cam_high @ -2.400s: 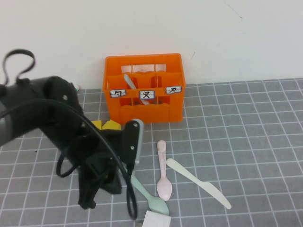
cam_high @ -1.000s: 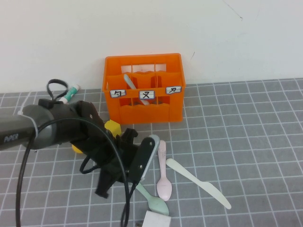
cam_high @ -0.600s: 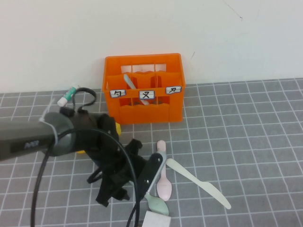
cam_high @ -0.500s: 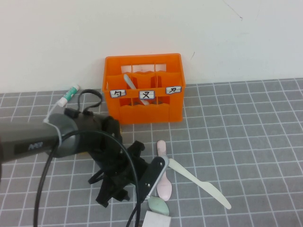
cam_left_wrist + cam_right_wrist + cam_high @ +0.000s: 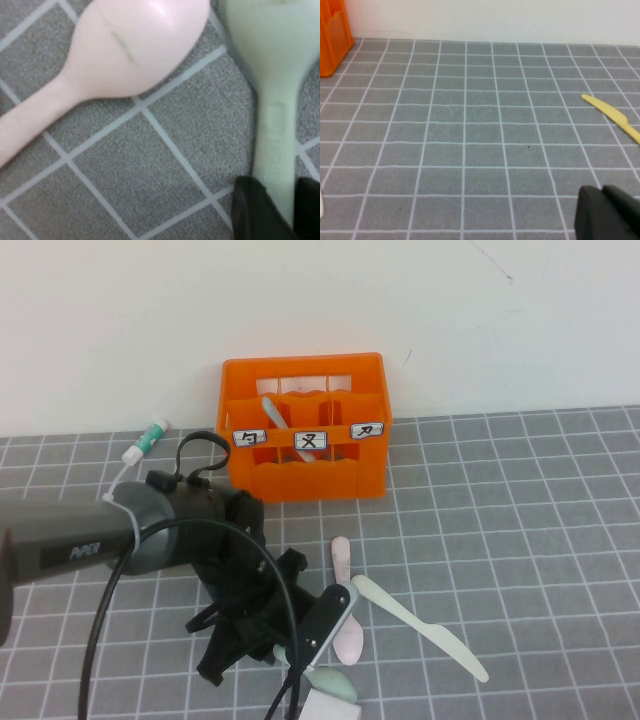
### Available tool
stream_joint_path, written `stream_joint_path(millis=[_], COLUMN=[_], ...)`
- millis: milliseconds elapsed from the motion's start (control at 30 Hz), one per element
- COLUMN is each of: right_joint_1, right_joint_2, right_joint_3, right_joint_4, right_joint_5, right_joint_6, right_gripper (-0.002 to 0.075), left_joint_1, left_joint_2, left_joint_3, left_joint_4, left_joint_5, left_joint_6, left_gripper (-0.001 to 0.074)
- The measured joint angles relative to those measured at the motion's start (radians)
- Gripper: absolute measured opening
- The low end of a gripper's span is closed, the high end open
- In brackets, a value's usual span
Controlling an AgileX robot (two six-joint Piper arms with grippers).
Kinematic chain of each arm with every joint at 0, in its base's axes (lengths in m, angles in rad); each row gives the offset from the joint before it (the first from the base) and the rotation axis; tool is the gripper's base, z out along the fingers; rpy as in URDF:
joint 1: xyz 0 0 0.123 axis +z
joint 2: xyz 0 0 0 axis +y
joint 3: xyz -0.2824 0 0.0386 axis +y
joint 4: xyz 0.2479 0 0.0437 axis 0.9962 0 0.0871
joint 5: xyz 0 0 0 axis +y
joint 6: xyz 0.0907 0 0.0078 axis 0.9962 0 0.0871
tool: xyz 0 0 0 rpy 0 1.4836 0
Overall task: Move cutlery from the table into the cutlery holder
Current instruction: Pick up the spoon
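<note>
The left gripper [image 5: 312,645], moved nearer and lower than before, closes on the green spoon [image 5: 272,100] beside the pink spoon [image 5: 345,615], tube [image 5: 145,440] far left; right gripper [image 5: 607,215] closed.

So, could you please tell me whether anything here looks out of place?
The white-and-green tube lies at the wall, no cutlery. A grey-beige fork leans in the orange crate. Left gripper closes on the mint-green spoon beside the pink spoon; right gripper hovers shut.

The left arm [image 5: 150,535] hides part of the mint-green spoon [image 5: 335,680], whose handle is perhaps being pinched.
</note>
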Motion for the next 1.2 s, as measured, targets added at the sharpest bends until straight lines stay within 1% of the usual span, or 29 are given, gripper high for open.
stream_joint_path(millis=[133,300,433,567,633,700,800,867,967,1200], right_joint_1=[0.000,0.000,0.000,0.000,0.000,0.000,0.000,0.000,0.000,0.000], right_joint_2=[0.000,0.000,0.000,0.000,0.000,0.000,0.000,0.000,0.000,0.000], right_joint_3=[0.000,0.000,0.000,0.000,0.000,0.000,0.000,0.000,0.000,0.000], right_joint_4=[0.000,0.000,0.000,0.000,0.000,0.000,0.000,0.000,0.000,0.000], right_joint_5=[0.000,0.000,0.000,0.000,0.000,0.000,0.000,0.000,0.000,0.000], right_joint_6=[0.000,0.000,0.000,0.000,0.000,0.000,0.000,0.000,0.000,0.000], right_gripper=[-0.0003,-0.0003,-0.0003,-0.0003,-0.0003,-0.0003,-0.0003,-0.0003,-0.0003,-0.0003], left_joint_1=[0.000,-0.002,-0.002,-0.002,-0.002,-0.002,-0.002,-0.002,-0.002,-0.002], left_joint_2=[0.000,-0.013,-0.035,-0.037,-0.037,-0.035,-0.033,-0.032,-0.031,-0.031], left_joint_3=[-0.003,-0.003,-0.001,-0.001,-0.001,0.001,0.001,0.001,0.001,0.001], left_joint_4=[-0.003,-0.016,-0.018,-0.020,-0.020,-0.020,-0.020,-0.021,-0.029,-0.051], left_joint_5=[0.011,0.047,0.060,0.072,0.078,0.090,0.094,0.094,0.095,0.096], left_joint_6=[-0.020,-0.170,-0.260,-0.315,-0.325,-0.332,-0.336,-0.336,-0.337,-0.349], left_gripper=[0.0126,0.0122,0.0046,0.0043,0.0066,0.0115,0.0230,0.0290,0.0325,0.0337])
